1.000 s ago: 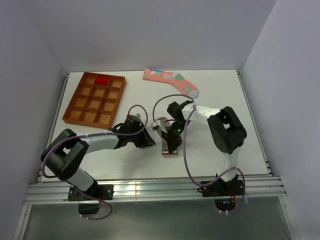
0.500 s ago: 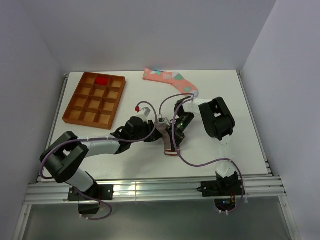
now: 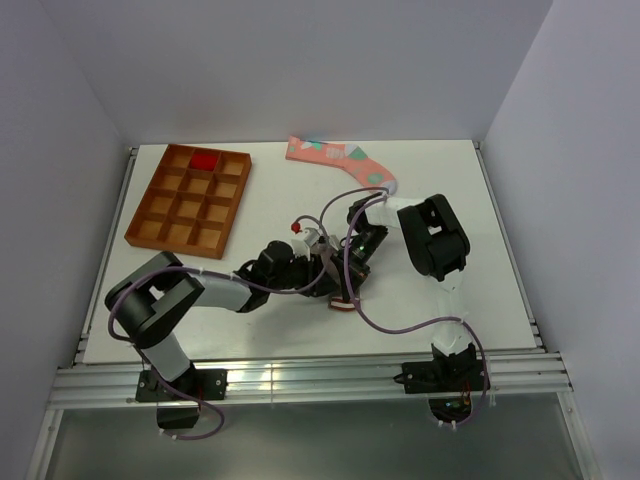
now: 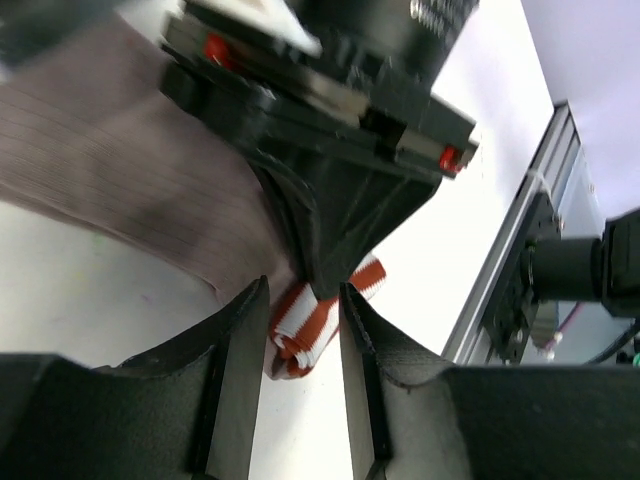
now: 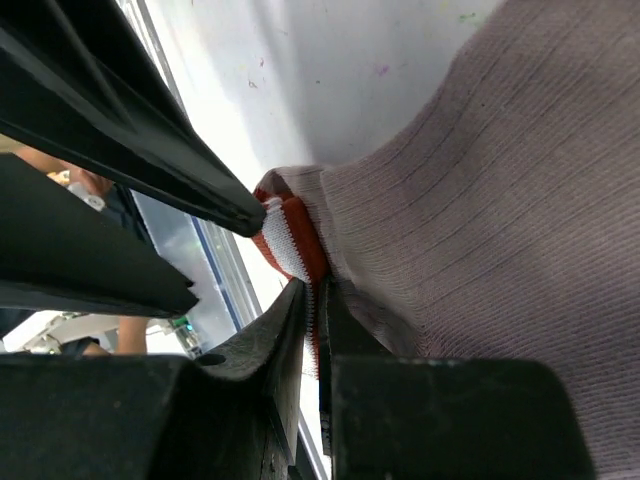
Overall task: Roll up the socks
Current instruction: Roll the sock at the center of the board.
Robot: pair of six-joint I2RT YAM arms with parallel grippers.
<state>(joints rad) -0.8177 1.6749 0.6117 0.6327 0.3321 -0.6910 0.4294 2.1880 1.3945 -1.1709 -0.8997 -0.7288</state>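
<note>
Right gripper [image 5: 313, 290] is almost closed, nipping the red-and-white striped cuff [image 5: 290, 235] of the grey-brown sock [image 5: 480, 200], which lies on the white table [image 3: 470, 200] near its middle. Left gripper [image 4: 303, 285] meets it from the left, jaws a narrow gap apart over the cuff (whether they touch it I cannot tell). Salmon-pink sock [image 3: 335, 160] lies flat at the far edge. Red sock [image 3: 204, 160] sits in a far compartment of the wooden tray [image 3: 150, 215], far left.
</note>
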